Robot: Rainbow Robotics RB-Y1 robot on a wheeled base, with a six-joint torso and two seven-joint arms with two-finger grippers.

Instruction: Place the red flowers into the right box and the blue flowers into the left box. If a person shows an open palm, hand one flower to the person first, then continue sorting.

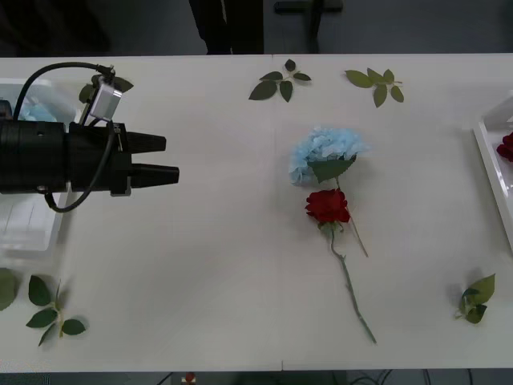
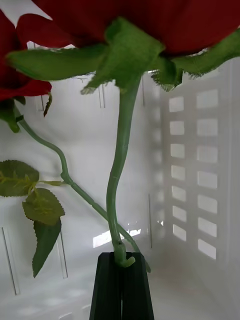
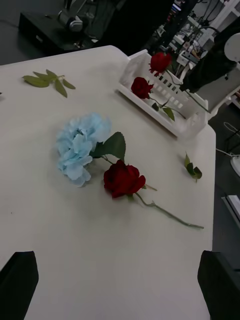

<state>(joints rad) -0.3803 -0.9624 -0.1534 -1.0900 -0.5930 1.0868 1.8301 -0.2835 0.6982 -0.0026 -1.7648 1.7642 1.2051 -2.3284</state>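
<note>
Inside right box (image 2: pixel 200 150), right claw (image 2: pixel 122 280) clamped on red rose (image 2: pixel 120 175) mid-stem, head hanging above. Lower until stem rests beside rose already in box, then release. Left claw (image 1: pixel 164 159) spread wide, hovers beside left box (image 1: pixel 32 233); blue flower (image 1: pixel 325 151) and red rose (image 1: pixel 327 205) wait mid-tabletop (image 1: pixel 200 281).

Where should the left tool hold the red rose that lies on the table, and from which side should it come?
Grip the red rose on its bare stem below the head, coming from above with fingers across the stem. The head touches the blue flower, but the lower stem lies alone.
</note>
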